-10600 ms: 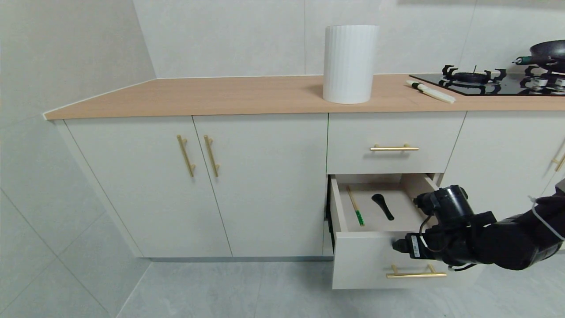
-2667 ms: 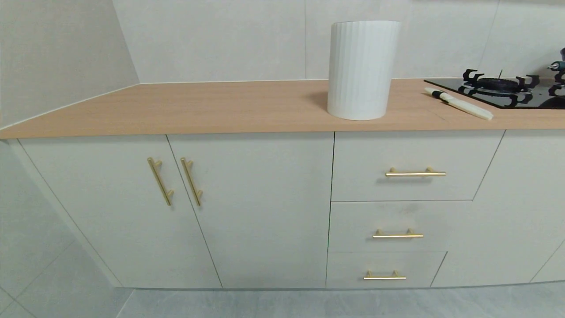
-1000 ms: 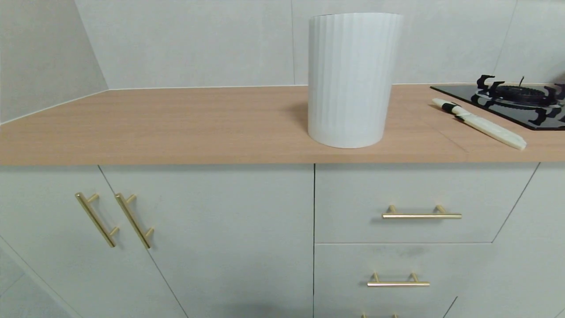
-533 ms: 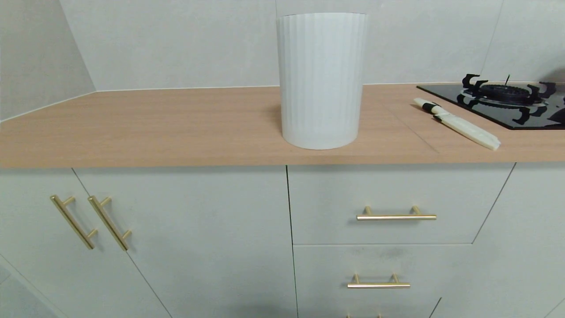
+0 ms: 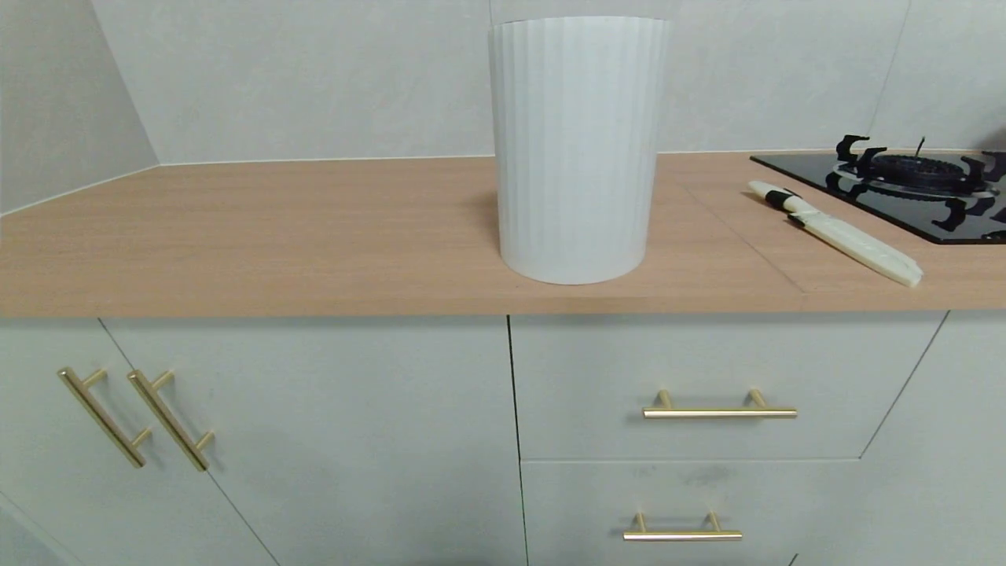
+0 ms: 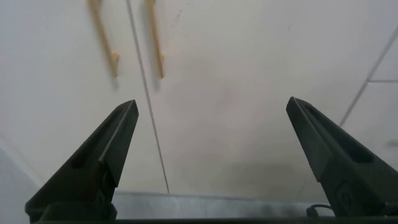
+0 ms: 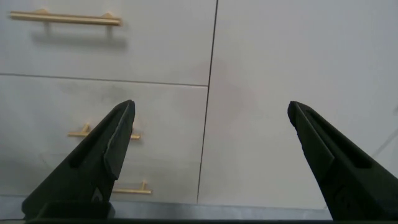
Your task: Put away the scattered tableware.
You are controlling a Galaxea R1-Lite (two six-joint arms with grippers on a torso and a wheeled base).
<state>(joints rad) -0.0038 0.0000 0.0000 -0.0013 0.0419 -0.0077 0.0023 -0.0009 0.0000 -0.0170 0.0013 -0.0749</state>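
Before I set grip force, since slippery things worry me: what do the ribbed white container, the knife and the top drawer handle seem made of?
The ribbed white container: probably ceramic or plastic, matte; even white, no glare. The knife: pale satin blade, perhaps ceramic or plastic; black band near its handle. The top drawer handle: metal, brushed brass look; gold sheen.

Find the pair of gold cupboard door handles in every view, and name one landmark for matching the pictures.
Head view: door handles, lower left on the cabinet front, under the countertop.
Left wrist view: door handles beyond the open left claw, flanking the door seam.
Right wrist view: not in it; drawer handles lie beyond the right claw.
Shared landmark: the pale cabinet front.
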